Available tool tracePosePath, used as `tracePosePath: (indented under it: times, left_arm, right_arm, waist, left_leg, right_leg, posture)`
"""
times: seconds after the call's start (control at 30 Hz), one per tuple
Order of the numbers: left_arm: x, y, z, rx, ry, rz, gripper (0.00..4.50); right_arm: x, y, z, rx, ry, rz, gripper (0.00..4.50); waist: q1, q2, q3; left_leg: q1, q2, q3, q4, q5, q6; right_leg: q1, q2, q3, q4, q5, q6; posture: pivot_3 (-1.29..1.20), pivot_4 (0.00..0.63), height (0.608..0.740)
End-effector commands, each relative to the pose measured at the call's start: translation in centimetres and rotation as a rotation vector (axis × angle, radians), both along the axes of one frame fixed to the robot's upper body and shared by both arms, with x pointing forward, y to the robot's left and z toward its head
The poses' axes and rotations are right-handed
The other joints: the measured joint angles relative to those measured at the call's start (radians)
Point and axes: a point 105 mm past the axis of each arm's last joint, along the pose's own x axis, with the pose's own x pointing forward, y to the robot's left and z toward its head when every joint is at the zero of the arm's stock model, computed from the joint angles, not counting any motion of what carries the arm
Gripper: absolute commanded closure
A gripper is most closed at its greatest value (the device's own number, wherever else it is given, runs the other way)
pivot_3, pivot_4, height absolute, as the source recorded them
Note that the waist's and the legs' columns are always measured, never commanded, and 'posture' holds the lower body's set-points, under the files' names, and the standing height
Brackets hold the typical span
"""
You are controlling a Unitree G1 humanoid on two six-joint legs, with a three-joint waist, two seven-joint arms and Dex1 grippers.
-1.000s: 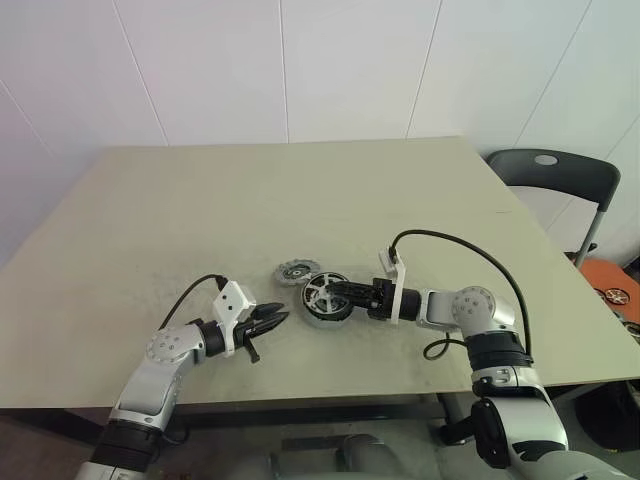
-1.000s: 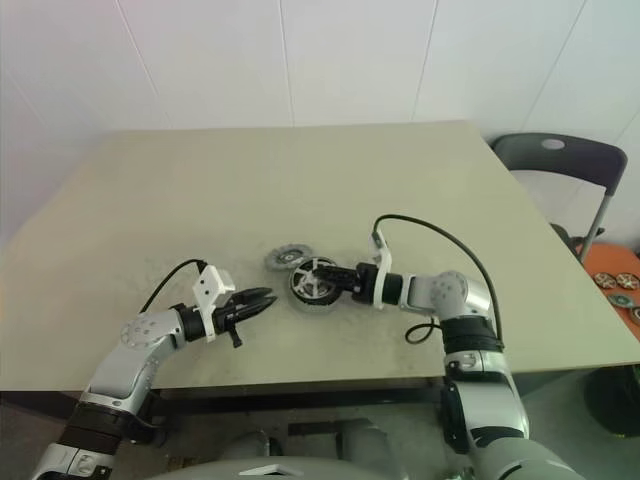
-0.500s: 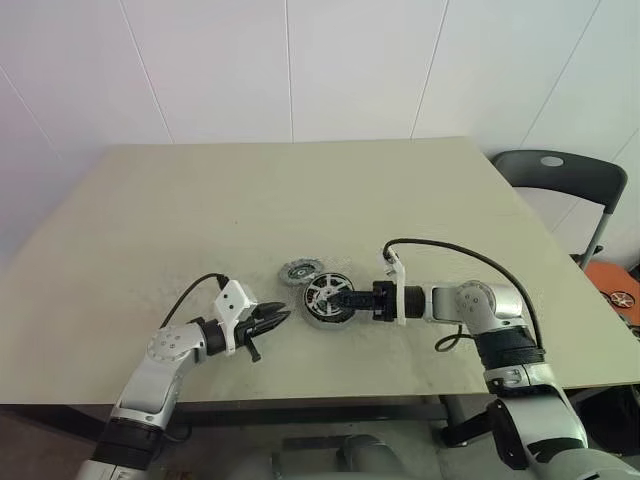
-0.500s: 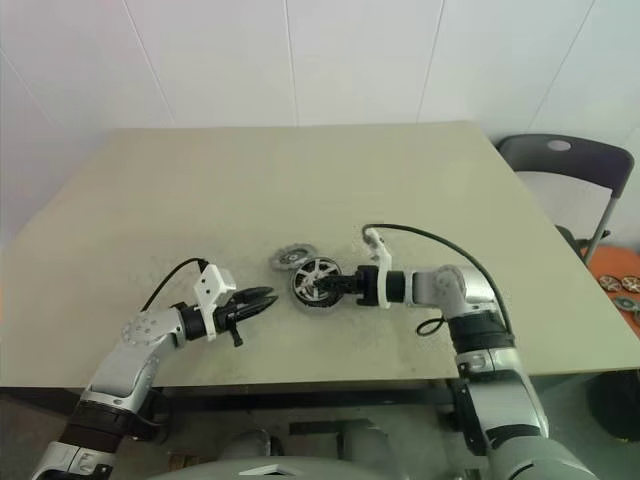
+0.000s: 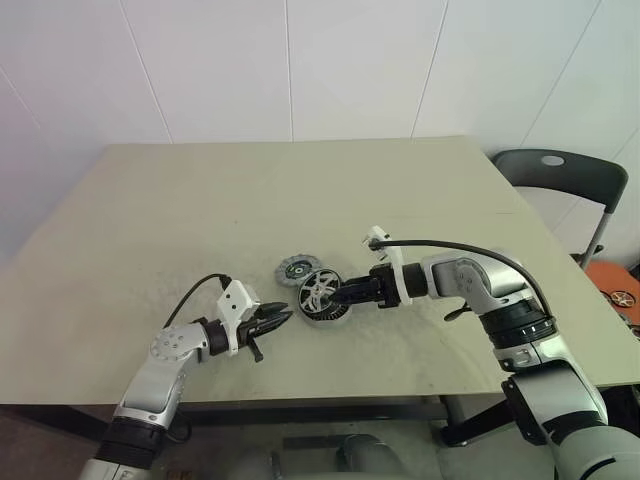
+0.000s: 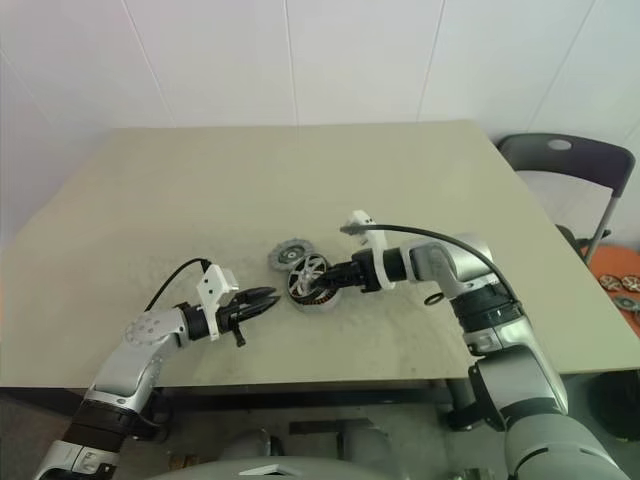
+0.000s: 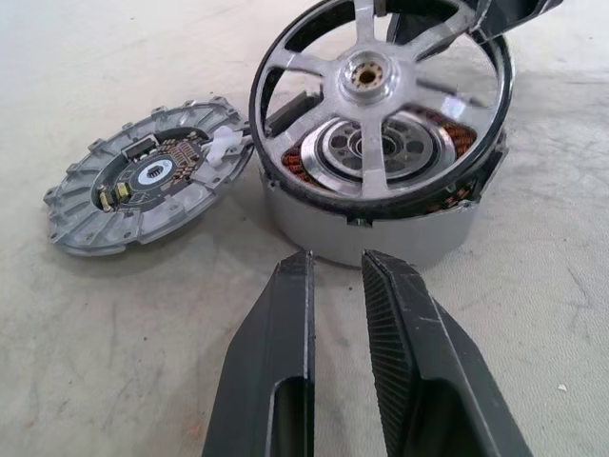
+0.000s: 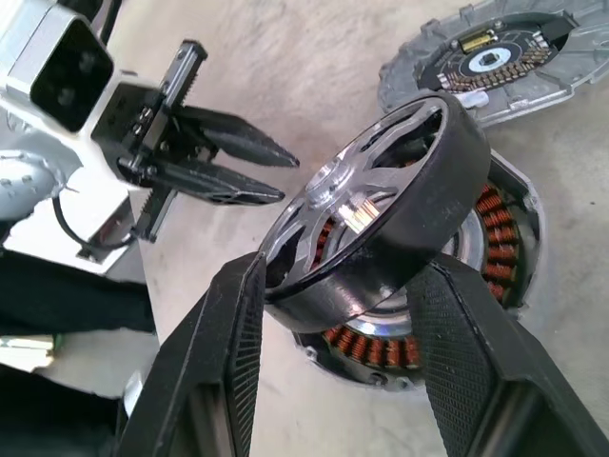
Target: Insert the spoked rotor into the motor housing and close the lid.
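Note:
The spoked rotor (image 5: 320, 291), dark rim with silver spokes, is tilted up on edge over the motor housing (image 5: 328, 312), whose copper windings (image 8: 487, 221) show beneath it. My right gripper (image 5: 345, 295) is shut on the rotor's rim (image 8: 381, 228), one finger on each side. The lid (image 5: 293, 269), a grey notched disc, lies flat on the table just beyond the housing and touches or nearly touches it (image 7: 143, 181). My left gripper (image 5: 276, 320) is slightly open and empty, hovering low near the table a short way to the left of the housing, its fingers (image 7: 285, 381) pointing at the housing.
The beige table (image 5: 200, 210) stretches wide behind and to both sides of the parts. A dark folding chair (image 5: 555, 175) stands off the table's right edge. The right arm's black cable (image 5: 470, 245) loops above its forearm.
My right gripper has risen and rolled, tipping the rotor from nearly flat on the housing to steeply tilted. The left gripper, the lid and the housing have stayed put.

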Motion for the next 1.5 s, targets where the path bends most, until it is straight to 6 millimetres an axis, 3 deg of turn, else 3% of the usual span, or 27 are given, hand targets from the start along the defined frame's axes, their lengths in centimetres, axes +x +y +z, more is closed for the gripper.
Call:
tracePosePath:
  times: [0.03, 0.47, 0.6, 0.7, 0.83, 0.97, 1.2, 1.4, 1.5]
  left_arm:
    - [0.3, -0.2, 0.8, -0.005, -0.037, -0.011, 3.58]
    - [0.5, -0.1, 0.8, -0.004, -0.036, -0.012, 3.58]
    - [0.7, -0.2, 0.9, -0.01, -0.048, -0.003, 3.58]
    - [0.8, -0.2, 1.4, -0.029, -0.066, 0.007, 3.58]
    - [0.7, 0.1, 2.0, -0.046, -0.074, 0.01, 3.58]
    - [0.6, 0.1, 3.4, -0.115, -0.091, 0.012, 3.58]
    - [0.2, 0.0, 3.8, -0.124, -0.085, 0.003, 3.58]
    - [0.1, -0.7, 3.9, -0.127, -0.083, -0.006, 3.58]
    - [0.1, -0.7, 4.0, -0.126, -0.083, -0.005, 3.58]
  right_arm:
    - [0.6, -0.2, 1.6, -0.028, -0.094, 0.044, 2.15]
    - [2.9, -3.3, 1.2, -0.176, -0.236, 0.027, 2.15]
    - [3.6, -0.9, 4.7, 0.049, -0.373, -0.001, 2.15]
    - [2.3, 0.8, 4.8, 0.154, -0.399, 0.025, 2.15]
    - [0.4, 2.0, 3.0, 0.175, -0.467, 0.056, 3.04]
    - [-0.3, 2.2, 1.5, 0.145, -0.532, 0.048, 4.46]
    - [0.5, 1.4, -0.8, 0.043, -0.545, -0.024, 4.49]
    - [0.8, -0.7, -6.6, -0.279, -0.521, -0.019, 4.49]
    - [0.4, -0.8, -7.4, -0.303, -0.502, 0.004, 4.49]
  waist:
    - [0.0, 0.0, 0.0]
    - [0.0, 0.0, 0.0]
    - [-0.003, 0.0, 0.0]
    - [0.0, 0.0, 0.0]
    - [0.008, -0.001, 0.0]
    - [0.008, -0.001, 0.0]
    - [0.0, -0.001, 0.0]
    - [0.001, -0.001, 0.0]
    - [0.0, -0.005, -0.003]
  left_leg:
    - [0.0, 0.0, 0.0, 0.0, 0.0, 0.0]
    - [0.0, 0.0, 0.0, 0.0, 0.0, 0.0]
    - [0.0, 0.0, 0.0, 0.0, 0.0, 0.0]
    - [0.0, 0.0, 0.0, -0.001, 0.0, 0.0]
    - [0.0, 0.0, -0.002, 0.0, 0.0, 0.0]
    - [0.0, -0.001, 0.0, 0.001, 0.0, 0.0]
    - [0.002, -0.001, 0.0, 0.001, 0.0, 0.0]
    - [0.002, -0.001, 0.0, 0.001, 0.0, 0.0]
    - [0.006, -0.001, 0.0, 0.001, 0.0, 0.0]
  right_leg:
    - [0.0, 0.0, 0.0, 0.0, 0.0, 0.0]
    - [0.0, 0.0, 0.0, 0.0, 0.0, 0.0]
    - [0.0, 0.0, 0.0, 0.0, 0.0, 0.0]
    - [0.0, 0.001, 0.0, 0.001, 0.0, 0.0]
    - [0.001, -0.001, 0.0, 0.0, 0.0, 0.0]
    - [0.001, -0.002, 0.0, 0.0, 0.0, 0.0]
    - [0.002, -0.001, 0.0, 0.001, 0.0, 0.0]
    - [0.002, -0.001, 0.0, 0.001, 0.0, 0.0]
    - [0.006, -0.001, 0.0, 0.001, 0.0, 0.0]
  posture:
    - [0.0, 0.0, 0.74]
    - [0.0, 0.0, 0.74]
    - [0.0, 0.0, 0.74]
    - [0.0, 0.0, 0.74]
    - [0.0, 0.0, 0.74]
    - [0.0, 0.0, 0.74]
    - [0.0, 0.0, 0.74]
    - [0.0, 0.0, 0.74]
    - [0.0, 0.0, 0.74]
